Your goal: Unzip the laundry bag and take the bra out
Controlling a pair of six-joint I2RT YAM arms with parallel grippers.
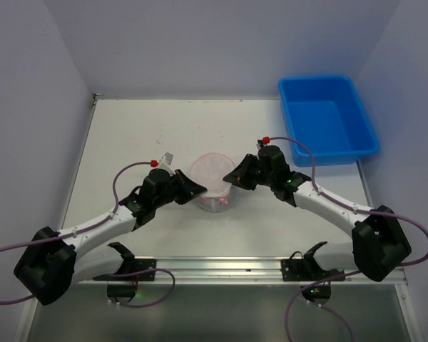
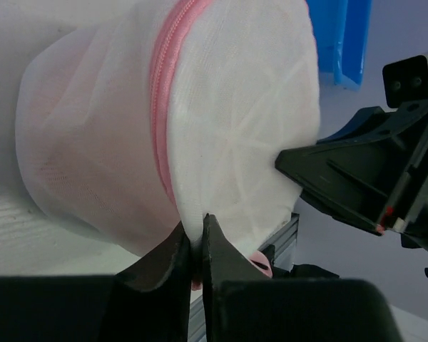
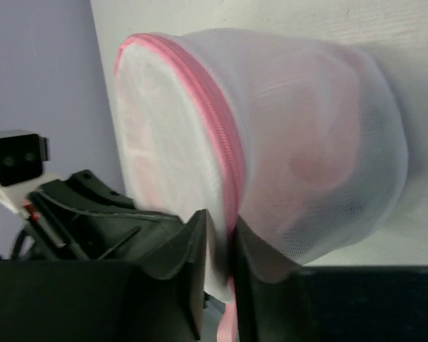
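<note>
The laundry bag (image 1: pixel 212 174), a round white mesh pouch with a pink zipper, stands upright mid-table between both arms. Through the mesh the pale pink bra (image 3: pixel 321 142) shows inside. My left gripper (image 1: pixel 198 191) is at the bag's left edge. In the left wrist view it (image 2: pixel 197 226) is shut on a fold of the white mesh (image 2: pixel 242 128), beside the zipper (image 2: pixel 164 92). My right gripper (image 1: pixel 232 179) is at the bag's right edge. Its jaws (image 3: pixel 220 221) are pinched on mesh and the pink zipper trim (image 3: pixel 214 128). A pink tab (image 3: pixel 228 324) hangs below them.
A blue plastic bin (image 1: pixel 327 117) stands at the back right of the table. A metal rail (image 1: pixel 221 267) runs along the near edge between the arm bases. Purple walls close in the left, right and back sides.
</note>
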